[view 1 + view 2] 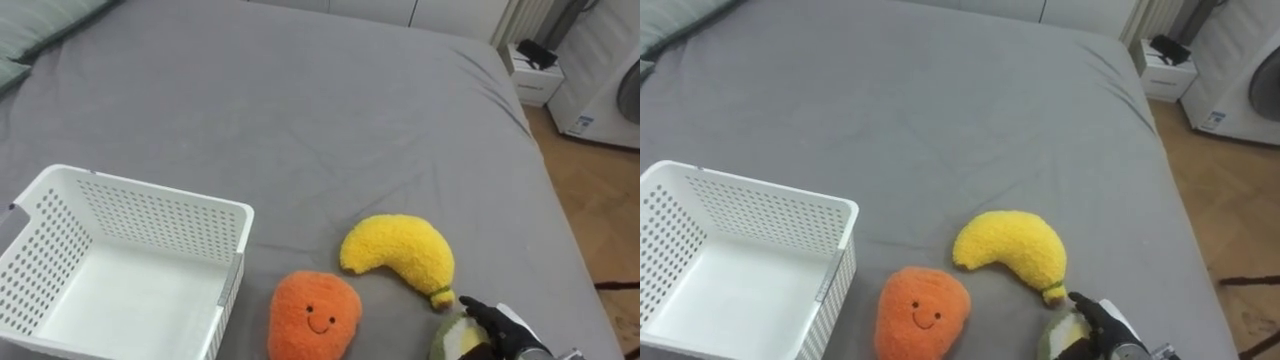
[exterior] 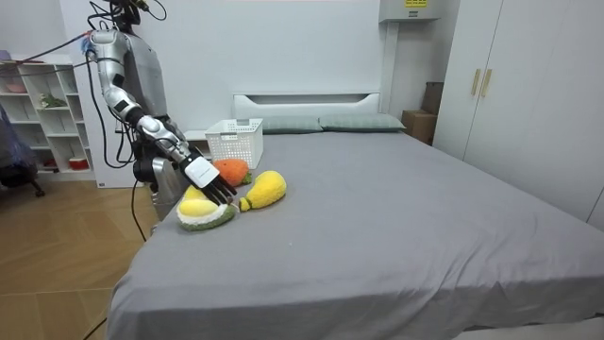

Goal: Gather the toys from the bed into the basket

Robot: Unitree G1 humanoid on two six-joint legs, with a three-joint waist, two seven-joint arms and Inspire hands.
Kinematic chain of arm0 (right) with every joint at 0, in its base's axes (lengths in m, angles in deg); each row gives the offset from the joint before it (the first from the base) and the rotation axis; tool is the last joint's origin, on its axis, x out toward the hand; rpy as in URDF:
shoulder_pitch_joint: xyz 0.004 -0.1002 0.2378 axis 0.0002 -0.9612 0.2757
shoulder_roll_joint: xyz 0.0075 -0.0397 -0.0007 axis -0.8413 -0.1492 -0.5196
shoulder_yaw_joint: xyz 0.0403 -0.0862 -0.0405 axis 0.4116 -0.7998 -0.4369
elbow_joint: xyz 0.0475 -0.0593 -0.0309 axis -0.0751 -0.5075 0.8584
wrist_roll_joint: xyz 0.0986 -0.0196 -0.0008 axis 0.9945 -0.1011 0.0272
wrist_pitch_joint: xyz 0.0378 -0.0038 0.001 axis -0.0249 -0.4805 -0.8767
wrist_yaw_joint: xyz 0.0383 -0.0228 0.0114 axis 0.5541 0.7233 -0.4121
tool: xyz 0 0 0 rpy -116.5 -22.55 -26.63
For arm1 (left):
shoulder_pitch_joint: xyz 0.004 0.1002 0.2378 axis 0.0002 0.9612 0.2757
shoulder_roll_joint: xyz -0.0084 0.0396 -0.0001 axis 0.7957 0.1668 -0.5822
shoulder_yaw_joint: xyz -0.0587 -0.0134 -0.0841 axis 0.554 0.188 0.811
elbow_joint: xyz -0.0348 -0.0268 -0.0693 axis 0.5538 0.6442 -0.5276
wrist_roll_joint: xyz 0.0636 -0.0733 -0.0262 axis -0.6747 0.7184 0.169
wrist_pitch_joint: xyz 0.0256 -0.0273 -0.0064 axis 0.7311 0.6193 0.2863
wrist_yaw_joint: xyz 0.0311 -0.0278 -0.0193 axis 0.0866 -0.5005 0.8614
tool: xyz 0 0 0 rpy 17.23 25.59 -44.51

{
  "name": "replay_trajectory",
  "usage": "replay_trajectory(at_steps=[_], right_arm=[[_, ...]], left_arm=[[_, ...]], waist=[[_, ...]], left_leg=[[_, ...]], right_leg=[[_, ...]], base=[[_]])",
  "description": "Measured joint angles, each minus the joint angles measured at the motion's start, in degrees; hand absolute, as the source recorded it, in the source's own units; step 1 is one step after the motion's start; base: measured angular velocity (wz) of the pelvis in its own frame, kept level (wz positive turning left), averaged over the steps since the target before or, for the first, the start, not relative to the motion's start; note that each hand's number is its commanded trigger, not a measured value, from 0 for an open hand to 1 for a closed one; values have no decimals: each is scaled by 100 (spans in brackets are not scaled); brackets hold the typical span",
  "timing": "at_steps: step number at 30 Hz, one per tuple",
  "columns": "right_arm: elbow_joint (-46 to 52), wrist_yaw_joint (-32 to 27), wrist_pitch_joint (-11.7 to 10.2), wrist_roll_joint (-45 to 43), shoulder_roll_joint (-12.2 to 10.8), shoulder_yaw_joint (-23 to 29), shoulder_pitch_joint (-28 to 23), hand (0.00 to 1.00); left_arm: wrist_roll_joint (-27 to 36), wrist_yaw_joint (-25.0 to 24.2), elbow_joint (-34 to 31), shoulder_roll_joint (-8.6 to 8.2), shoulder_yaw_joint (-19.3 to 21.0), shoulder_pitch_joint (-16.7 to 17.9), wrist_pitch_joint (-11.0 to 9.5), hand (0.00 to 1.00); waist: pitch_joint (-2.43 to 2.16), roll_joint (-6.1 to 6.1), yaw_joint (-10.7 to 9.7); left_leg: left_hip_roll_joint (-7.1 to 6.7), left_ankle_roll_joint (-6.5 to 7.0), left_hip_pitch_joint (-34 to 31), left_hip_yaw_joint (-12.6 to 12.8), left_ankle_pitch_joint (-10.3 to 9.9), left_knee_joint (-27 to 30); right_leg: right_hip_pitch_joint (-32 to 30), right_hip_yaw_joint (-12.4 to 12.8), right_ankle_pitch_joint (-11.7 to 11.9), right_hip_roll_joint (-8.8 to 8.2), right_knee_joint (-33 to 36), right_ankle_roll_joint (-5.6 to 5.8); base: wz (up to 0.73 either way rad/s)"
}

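A grey bed (image 1: 330, 110) takes up most of the eye views, its cover smooth apart from faint creases. In the room view it has a white headboard (image 2: 307, 99) and green pillows (image 2: 359, 121). The robot stands at the bed's side on the room view's left, with a wooden floor (image 1: 600, 220) around it. An open shelf (image 2: 42, 113) stands behind the robot, and pale wardrobe doors (image 2: 491, 85) are on the room view's right.

A white appliance (image 1: 600, 90) by the wall carries a small blue label too small to read. A yellow sign (image 2: 412, 3) high on the wall is cut off by the frame.

On the bed sit a white perforated basket (image 1: 150, 195), an orange plush toy (image 1: 315, 315) with a stitched smile, and a yellow banana plush (image 1: 400, 255). A greenish-yellow plush (image 1: 455, 340) lies at the frame's bottom edge. The right robot hand (image 1: 500, 325) lies on it, partly cut off. I cannot tell whether it is clamped on the toy or only resting there.
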Motion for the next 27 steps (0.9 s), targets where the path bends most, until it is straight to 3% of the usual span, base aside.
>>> replay_trajectory(at_steps=[3,6,7,8,15,27], right_arm=[[-45,-39,0,0,0,23,2,0],[-62,-82,0,0,0,50,-1,75],[-63,-93,0,1,0,50,-5,92],[-62,-141,0,0,0,50,-17,100],[-192,-543,-5,-51,87,172,-35,100],[-398,-646,128,-53,180,164,-226,100]], left_arm=[[-34,-5,0,0,0,-12,5,0],[-35,-15,0,0,-1,-20,32,0],[-35,-15,0,-1,-1,-20,38,0],[-36,-19,0,-1,-1,-22,53,0],[-38,-48,28,-1,-1,-33,103,0],[-40,-48,42,-1,-7,-36,134,0]], waist=[[-3,7,2],[-9,22,7],[-10,24,7],[-14,33,6],[-28,89,8],[8,118,38]], left_leg=[[-1,2,-3,-12,-2,3],[-2,5,-3,-8,-5,-1],[-2,6,-3,-7,-5,-2],[-1,7,0,-3,-7,-2],[0,10,17,0,-11,-6],[12,16,14,66,-25,-19]], right_leg=[[1,-36,1,-7,-10,1],[1,-35,1,-7,-13,2],[1,-35,2,-7,-12,2],[5,-34,2,-7,-9,3],[44,-34,6,-6,-14,7],[21,26,3,-1,-21,10]], base=[[3],[0],[0],[0],[0],[-2]])
